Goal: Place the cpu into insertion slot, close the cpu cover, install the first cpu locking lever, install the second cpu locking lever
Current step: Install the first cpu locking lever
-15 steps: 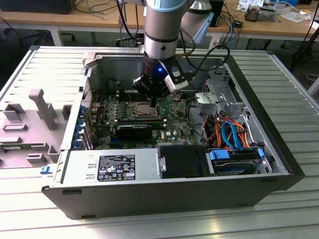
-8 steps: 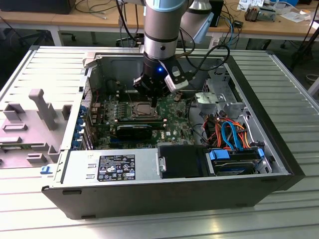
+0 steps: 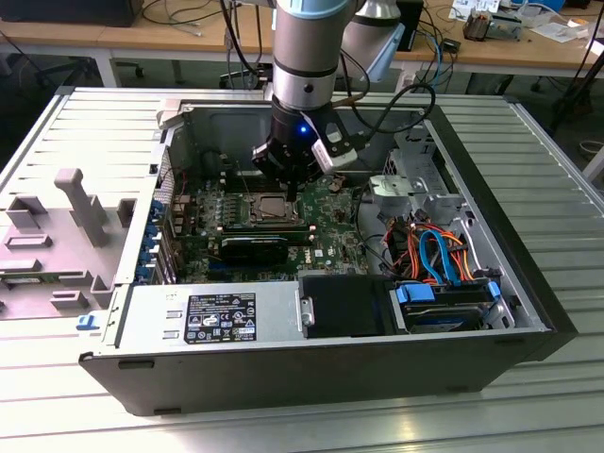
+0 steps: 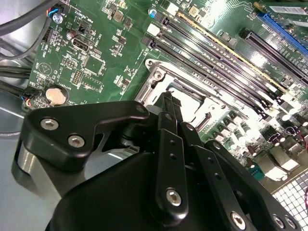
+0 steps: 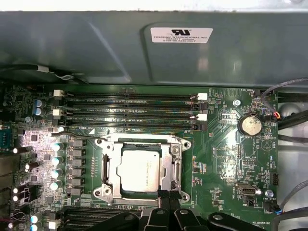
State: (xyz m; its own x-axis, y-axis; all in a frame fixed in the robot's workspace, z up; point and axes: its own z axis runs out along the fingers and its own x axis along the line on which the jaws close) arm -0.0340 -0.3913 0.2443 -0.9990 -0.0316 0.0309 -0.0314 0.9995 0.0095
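Hovering over the motherboard (image 5: 226,159) we log the gripper (image 5: 168,196), jaws pressed together on nothing, tips at the socket's edge, cpu (image 5: 141,168) seated in the insertion slot (image 5: 179,142) just beyond them, cpu cover (image 5: 171,166) down around it.

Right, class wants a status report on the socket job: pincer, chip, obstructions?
Black pincer at the silvery socket frame's edge. Small grey square chip seated inside that frame. Nothing lying across it.
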